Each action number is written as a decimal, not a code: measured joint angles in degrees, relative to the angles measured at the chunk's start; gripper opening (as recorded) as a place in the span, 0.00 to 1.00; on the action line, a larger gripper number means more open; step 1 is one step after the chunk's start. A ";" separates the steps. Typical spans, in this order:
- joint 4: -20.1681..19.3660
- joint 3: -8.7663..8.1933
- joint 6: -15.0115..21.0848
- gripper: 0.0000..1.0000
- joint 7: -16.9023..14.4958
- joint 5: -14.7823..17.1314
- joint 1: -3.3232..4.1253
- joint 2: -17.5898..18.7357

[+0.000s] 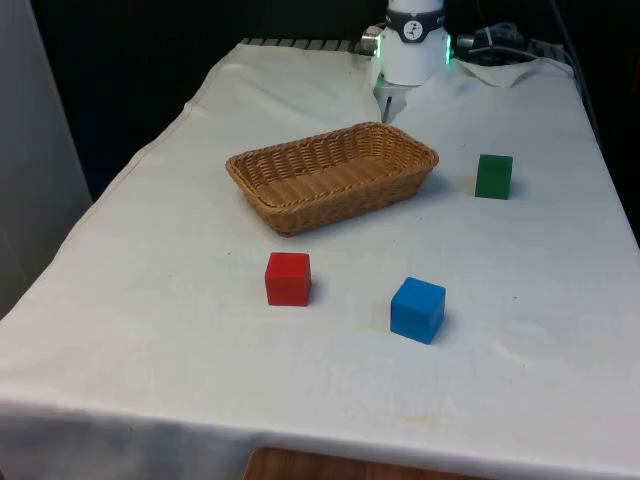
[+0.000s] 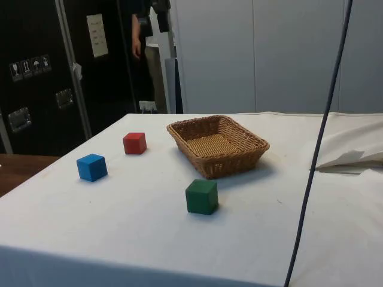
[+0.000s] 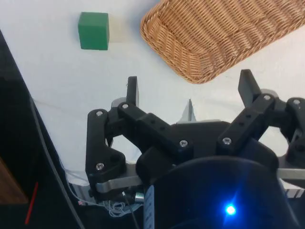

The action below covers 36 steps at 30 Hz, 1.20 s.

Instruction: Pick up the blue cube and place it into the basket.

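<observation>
Blue cube [image 1: 417,309] on white cloth [image 1: 180,350], near dark cabinets [image 2: 36,72]

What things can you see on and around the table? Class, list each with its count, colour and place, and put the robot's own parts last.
basket: one, tan wicker, mid-table, empty.
blue cube: one, on the cloth, near side, apart from the basket.
red cube: one, beside the blue cube, toward the front view's left.
green cube: one, toward the front view's right of the basket.
table: one, white cloth.
person: one, standing behind the table.
gripper: one, black, fingers apart, holding nothing.
</observation>
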 measured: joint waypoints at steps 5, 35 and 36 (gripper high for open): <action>1.95 0.34 0.06 1.00 0.17 0.00 0.06 1.66; 14.50 1.15 1.20 1.00 0.40 -0.57 0.92 12.61; 14.78 1.20 1.38 1.00 0.46 -0.69 0.97 13.01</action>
